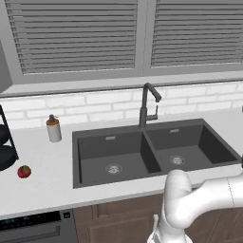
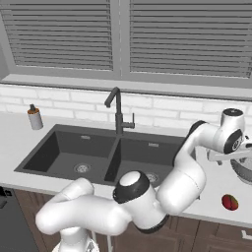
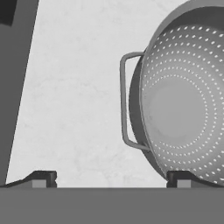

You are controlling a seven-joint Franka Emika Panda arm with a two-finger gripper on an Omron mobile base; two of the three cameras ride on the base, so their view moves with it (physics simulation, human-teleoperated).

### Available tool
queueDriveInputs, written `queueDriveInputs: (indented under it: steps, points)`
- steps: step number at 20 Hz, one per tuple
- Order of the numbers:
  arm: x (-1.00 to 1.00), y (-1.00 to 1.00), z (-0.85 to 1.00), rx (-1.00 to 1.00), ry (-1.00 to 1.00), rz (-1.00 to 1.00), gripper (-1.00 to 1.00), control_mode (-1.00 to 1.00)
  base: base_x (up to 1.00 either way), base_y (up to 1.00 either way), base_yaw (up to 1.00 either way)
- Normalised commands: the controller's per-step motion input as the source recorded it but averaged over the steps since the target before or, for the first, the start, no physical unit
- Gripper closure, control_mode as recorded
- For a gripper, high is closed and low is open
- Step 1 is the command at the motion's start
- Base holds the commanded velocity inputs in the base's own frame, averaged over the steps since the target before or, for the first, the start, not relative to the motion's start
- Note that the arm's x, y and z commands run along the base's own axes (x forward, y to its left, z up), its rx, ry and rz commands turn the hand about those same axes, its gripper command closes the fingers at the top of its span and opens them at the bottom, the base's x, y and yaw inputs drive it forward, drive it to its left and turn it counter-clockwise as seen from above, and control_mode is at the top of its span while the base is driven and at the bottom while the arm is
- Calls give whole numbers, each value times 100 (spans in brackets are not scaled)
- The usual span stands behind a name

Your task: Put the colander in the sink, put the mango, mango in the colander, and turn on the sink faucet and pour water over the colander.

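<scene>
A: Hovering over the tabletop (image 3: 74,87), wide open and empty — end effector (image 3: 111,178) — with the colander (image 3: 183,105) just ahead and to one side, apart from both tips.

B: Agreed. Off-centre, though: bowl lying past one tip rather than between the two. Closing from there risked pinching nothing, or clipping the rim and shoving the bowl along the tabletop.

A: Also risked catching the thin wire handle loop alone; likely to swing or tip once lifted.

B: Looked how, up close?

A: Round, silvery-grey, sides dotted with rows of small holes, smooth disc at the bottom, upright and empty. Loop handle sticking out toward the gap between the tips.

B: And from the right base view?

A: Partly cut by the frame edge, sitting just below the end effector (image 2: 227,156), on the far side from the sink (image 2: 59,147). One mango (image 2: 230,202) lying near, a little closer to the base; red with a greenish patch.

B: Second mango (image 1: 24,172) well away, beyond the sink on the opposite stretch of tabletop, near a soap dispenser (image 1: 53,128). Sink faucet (image 2: 117,110) dry, no stream.

A: Another hazard, then: the carry across to the basin; a weak hold on the rim could have dropped the bowl short.
</scene>
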Motion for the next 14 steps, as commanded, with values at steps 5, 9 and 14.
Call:
queueDriveInputs:
  steps: [5, 9, 14]
  points:
    - [27, -18, -16, 0, 0, 8, -100, -100, 0, 0, 0]
    - [24, -16, -26, 0, 0, 10, -100, -100, 0, 0, 0]
    - [25, -12, -22, 0, 0, 12, -100, -100, 0, 0, 0]
